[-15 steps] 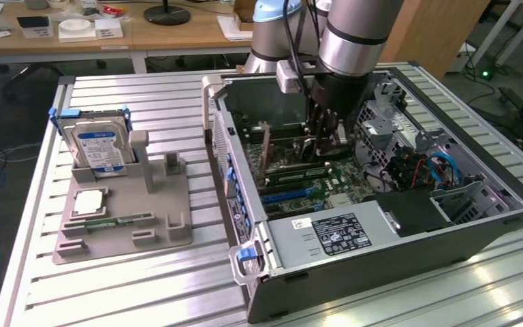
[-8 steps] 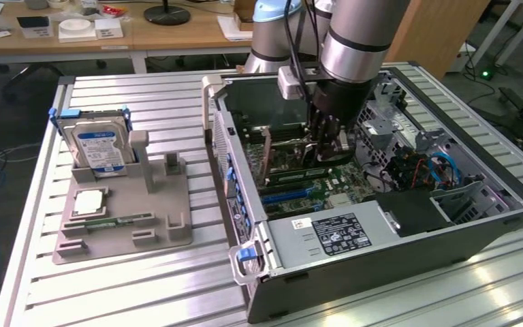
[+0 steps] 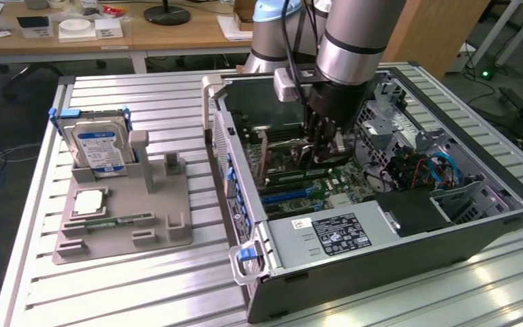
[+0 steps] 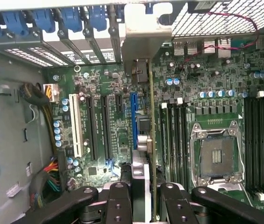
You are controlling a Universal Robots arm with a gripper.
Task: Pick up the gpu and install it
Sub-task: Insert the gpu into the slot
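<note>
The gpu point(image 4: 151, 140) stands on its edge inside the open computer case point(image 3: 479, 225), low over the motherboard point(image 4: 113, 121). In the wrist view it appears as a thin line. Its long axis runs from the gripper toward the rear wall of the case, and its silvery end bracket point(image 4: 143, 42) points to that wall, at the row of blue latches point(image 4: 71, 18). The card lies parallel to the expansion slots, just beside the blue slot point(image 4: 133, 119); I cannot tell if its lower edge is already seated.

The gripper point(image 4: 146, 186) is clamped on the gpu, one black finger on each face of the card. In the exterior view the gripper point(image 3: 323, 151) reaches down from above into the case.

On one side of the card are two black slots and a white slot point(image 4: 77, 123). On the other side are the memory slots point(image 4: 174, 140), very close to it, and then the empty processor socket point(image 4: 216, 156). The power supply point(image 3: 334, 235) sits at the near end of the case.

Well apart, on the exterior view's left, a grey holder point(image 3: 166, 235) on the table point(image 3: 107, 293) carries the hard drive point(image 3: 98, 146), which stands upright, and a green memory stick point(image 3: 107, 221), which stands on its long edge.
</note>
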